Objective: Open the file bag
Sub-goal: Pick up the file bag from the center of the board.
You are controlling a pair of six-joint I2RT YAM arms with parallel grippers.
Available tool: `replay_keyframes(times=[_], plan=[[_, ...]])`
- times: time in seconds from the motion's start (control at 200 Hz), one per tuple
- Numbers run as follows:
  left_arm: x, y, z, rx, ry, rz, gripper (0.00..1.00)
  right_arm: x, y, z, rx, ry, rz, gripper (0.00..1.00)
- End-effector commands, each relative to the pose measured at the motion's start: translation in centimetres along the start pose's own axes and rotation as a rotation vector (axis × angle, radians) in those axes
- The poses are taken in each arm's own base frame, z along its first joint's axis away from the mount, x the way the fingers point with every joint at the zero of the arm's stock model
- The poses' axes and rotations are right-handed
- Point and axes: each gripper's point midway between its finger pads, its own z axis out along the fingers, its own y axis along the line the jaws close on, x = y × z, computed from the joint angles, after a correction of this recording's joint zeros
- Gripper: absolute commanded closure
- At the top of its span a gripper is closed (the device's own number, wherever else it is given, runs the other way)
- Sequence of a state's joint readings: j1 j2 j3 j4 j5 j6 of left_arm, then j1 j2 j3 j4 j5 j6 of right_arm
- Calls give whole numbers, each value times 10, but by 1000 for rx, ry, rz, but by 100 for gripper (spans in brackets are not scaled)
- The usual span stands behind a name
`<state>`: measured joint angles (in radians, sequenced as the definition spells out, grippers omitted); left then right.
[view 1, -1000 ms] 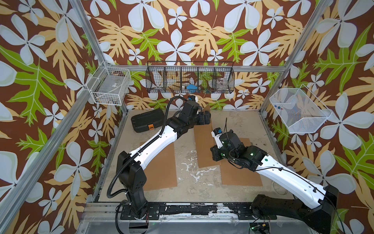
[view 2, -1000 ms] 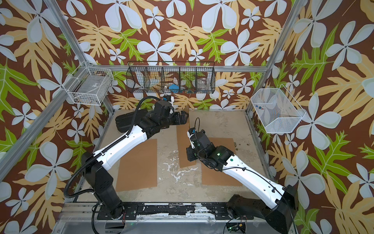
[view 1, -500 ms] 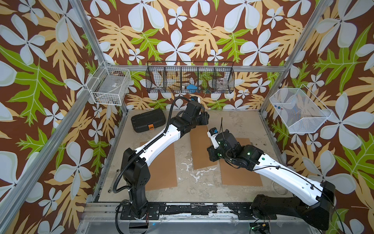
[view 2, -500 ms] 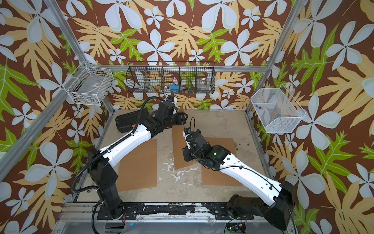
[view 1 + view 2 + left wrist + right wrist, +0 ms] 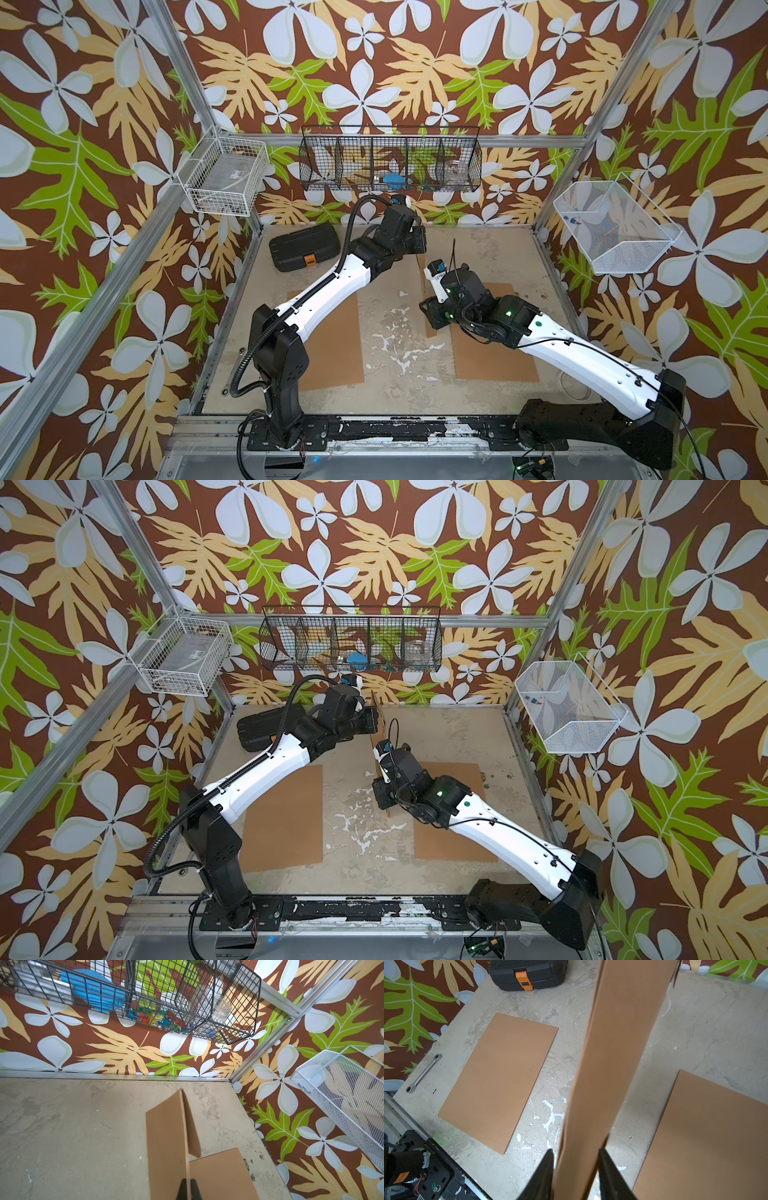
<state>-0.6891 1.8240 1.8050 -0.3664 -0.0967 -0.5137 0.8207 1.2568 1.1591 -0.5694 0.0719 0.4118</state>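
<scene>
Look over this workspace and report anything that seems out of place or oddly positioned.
The brown paper file bag is held upright on edge, pinched by the left gripper, while two similar brown sheets lie flat. A silver ratchet wrench lies stray near the edge of the worn table.

The file bag point(image 5: 612, 1053) is smooth, matt brown kraft paper. The table point(image 5: 695, 1032) under it is rough, mottled and chipped, with a dull finish. Well apart from the file bag, the case point(image 5: 527, 972) is matt black plastic and the wrench point(image 5: 423, 1073) shiny metal.
</scene>
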Motion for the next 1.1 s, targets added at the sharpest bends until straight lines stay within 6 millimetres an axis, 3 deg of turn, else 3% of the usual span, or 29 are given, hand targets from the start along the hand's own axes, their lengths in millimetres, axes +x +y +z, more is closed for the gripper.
replay_keyframes(times=[0.0,0.28,0.45,0.591,0.756,0.871,1.096], plan=[[-17,0,-6,-17,-56,24,100,-5,10,-3,-56,-20,-1,55],[-46,-13,-28,51,-177,68,100,-3,30,-28,-212,-81,0,43],[-50,-2,-49,151,-243,60,100,-7,27,-48,-226,-166,2,37],[-48,8,-67,211,-276,83,100,-17,15,-56,-164,-234,-9,33],[-37,6,-91,273,-323,153,100,-37,-5,-56,-74,-310,6,28],[-30,2,-109,338,-368,177,100,-48,-27,-48,-95,-317,60,32],[-17,-1,-142,403,-419,246,100,-67,-62,-52,-167,-411,103,33]])
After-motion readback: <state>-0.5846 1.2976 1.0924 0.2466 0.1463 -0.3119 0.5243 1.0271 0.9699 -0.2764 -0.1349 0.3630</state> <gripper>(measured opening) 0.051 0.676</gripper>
